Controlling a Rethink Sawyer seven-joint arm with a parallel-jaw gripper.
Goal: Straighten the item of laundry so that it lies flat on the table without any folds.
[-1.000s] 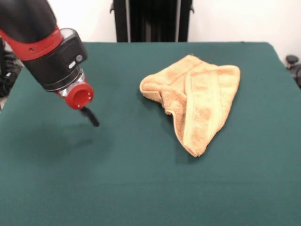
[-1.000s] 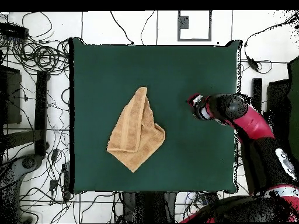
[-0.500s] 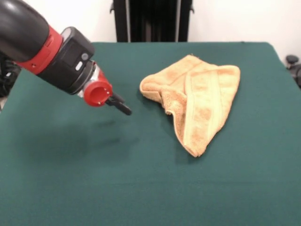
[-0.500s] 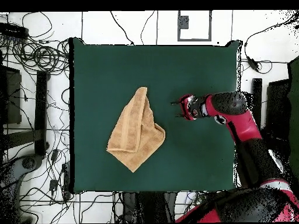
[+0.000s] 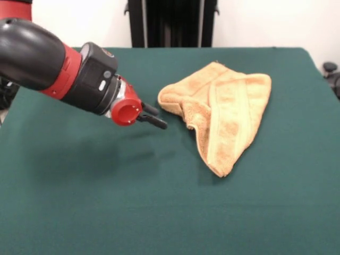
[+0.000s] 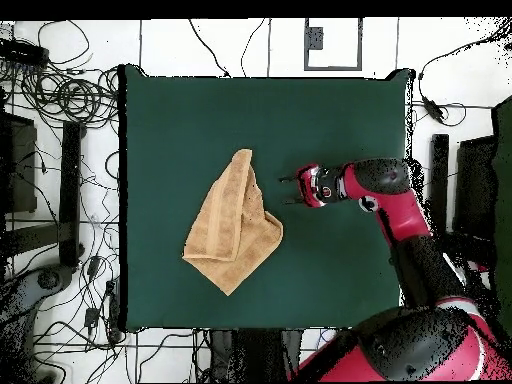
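Dark teal-green table fills most of the front view; white wall and a black upright structure sit behind its far edge. Overhead view shows the table as a near-square felt top on a white floor, with tangled black cables along one side and behind the far edge. Red and black arm enters the front view from the upper left and angles down toward the table centre; overhead, the arm reaches in from the robot's side and bends toward the middle. Golden-tan towel lies right of centre in the front view, nearer the far edge, crumpled into a rough triangle: one corner points toward the camera, several layers are folded over each other, and a rolled lump sits at its left end. A woven band stripe runs down along the folded layers. Overhead, the towel sits slightly off table centre, long axis diagonal. Gripper points sideways at the towel's rolled end, just beside it, not touching. Overhead, the gripper shows two dark fingers spread apart with a clear gap, nothing between them. Front view agrees: two separate black tips past the red wrist collar, empty.
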